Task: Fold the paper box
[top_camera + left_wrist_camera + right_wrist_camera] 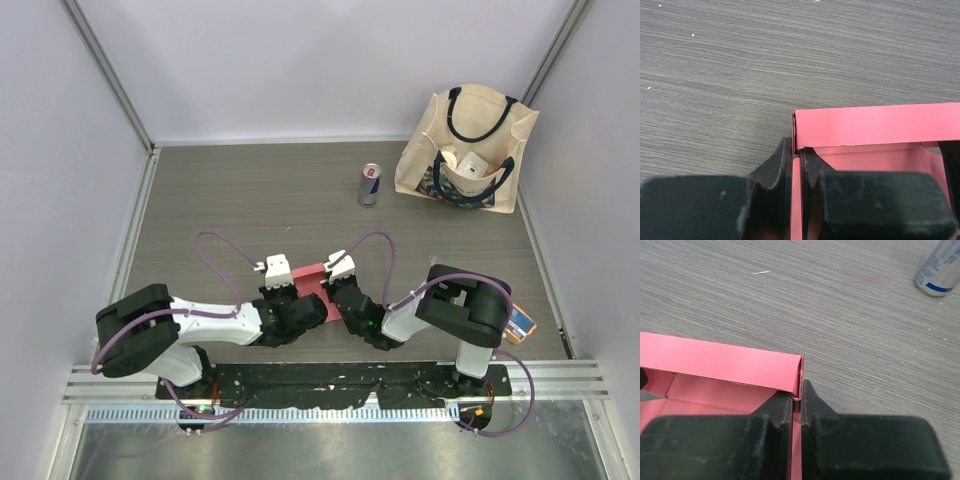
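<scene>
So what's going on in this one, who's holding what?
Both arms are on the paper box, near their bases. The left tool pinches its left side wall, the right tool its right one, each by a far corner. The far wall stands upright, so the box is partly formed. A can stands near the back centre and a tote bag sits at the back right.

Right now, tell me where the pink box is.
In the top view, the pink box sits near-centre on the table, gripped between the left tool and right tool.
</scene>
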Robot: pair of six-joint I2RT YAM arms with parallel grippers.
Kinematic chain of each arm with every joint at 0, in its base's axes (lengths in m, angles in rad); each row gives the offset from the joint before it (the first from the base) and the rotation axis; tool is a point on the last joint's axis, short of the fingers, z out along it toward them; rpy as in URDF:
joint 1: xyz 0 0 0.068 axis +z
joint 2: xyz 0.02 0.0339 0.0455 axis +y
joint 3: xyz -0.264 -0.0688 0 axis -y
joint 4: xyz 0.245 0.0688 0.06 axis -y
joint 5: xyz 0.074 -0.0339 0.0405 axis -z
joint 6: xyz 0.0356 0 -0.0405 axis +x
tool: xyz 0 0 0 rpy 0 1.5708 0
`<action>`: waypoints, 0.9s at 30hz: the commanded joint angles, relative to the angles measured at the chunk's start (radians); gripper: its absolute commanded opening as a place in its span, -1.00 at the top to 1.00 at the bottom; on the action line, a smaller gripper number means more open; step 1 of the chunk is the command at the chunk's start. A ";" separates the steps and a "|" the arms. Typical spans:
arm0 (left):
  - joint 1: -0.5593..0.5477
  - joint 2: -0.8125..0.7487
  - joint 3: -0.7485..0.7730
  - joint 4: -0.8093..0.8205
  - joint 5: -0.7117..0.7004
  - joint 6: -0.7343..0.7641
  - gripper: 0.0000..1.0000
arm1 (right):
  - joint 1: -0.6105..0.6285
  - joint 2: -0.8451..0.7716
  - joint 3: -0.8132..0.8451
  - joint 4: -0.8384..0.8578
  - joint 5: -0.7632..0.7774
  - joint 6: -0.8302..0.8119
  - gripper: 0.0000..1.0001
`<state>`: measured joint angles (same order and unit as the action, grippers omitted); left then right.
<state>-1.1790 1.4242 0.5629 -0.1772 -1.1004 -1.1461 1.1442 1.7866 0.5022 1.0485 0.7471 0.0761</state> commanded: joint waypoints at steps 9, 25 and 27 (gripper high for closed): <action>-0.004 0.036 0.066 -0.061 -0.047 -0.064 1.00 | 0.042 0.065 0.004 0.197 0.258 -0.006 0.99; -0.005 -0.191 -0.020 -0.074 0.105 -0.055 -0.50 | 0.028 -0.722 -0.133 -0.911 -0.069 0.551 -0.20; -0.004 -0.282 -0.052 -0.079 0.186 -0.011 -0.71 | -0.056 -0.830 -0.125 -0.952 -0.210 0.545 -0.20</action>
<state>-1.1809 1.3025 0.5541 -0.2569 -1.0031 -1.2205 1.1816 1.1175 0.3798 0.3290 0.7261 0.5358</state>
